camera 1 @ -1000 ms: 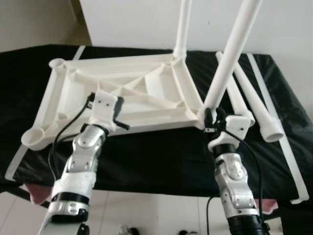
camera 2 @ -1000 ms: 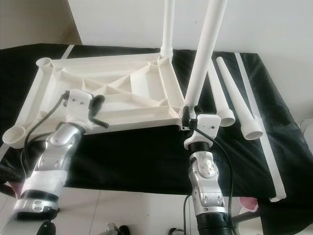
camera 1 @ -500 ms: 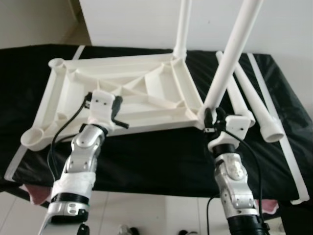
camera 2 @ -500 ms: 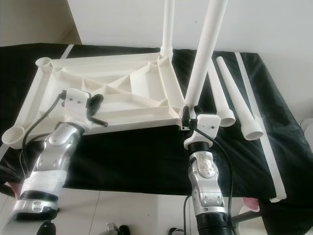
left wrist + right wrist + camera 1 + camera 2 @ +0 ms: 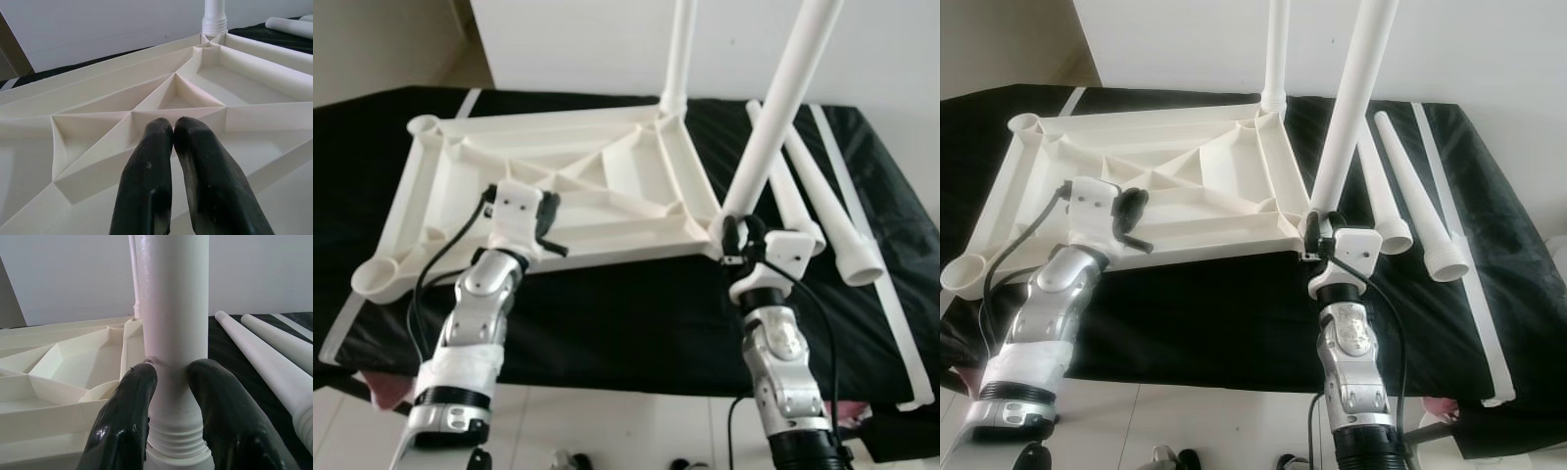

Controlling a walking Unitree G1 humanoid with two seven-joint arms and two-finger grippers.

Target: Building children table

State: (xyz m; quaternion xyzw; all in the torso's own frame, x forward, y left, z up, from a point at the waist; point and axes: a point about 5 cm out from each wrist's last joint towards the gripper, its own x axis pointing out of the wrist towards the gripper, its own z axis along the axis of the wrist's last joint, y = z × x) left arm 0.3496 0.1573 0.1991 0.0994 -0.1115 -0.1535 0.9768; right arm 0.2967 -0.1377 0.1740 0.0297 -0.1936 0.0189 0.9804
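While gripped near its threaded base by the right tool (image 5: 171, 382), the table leg (image 5: 1351, 108) is held upright. The left tool (image 5: 173, 129), clenched empty, is rested on the upturned table frame (image 5: 607, 186).

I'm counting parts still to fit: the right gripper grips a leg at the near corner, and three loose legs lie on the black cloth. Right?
Not three: two loose legs lie on the black cloth, as the right eye view shows. The right gripper does grip the near-corner leg.
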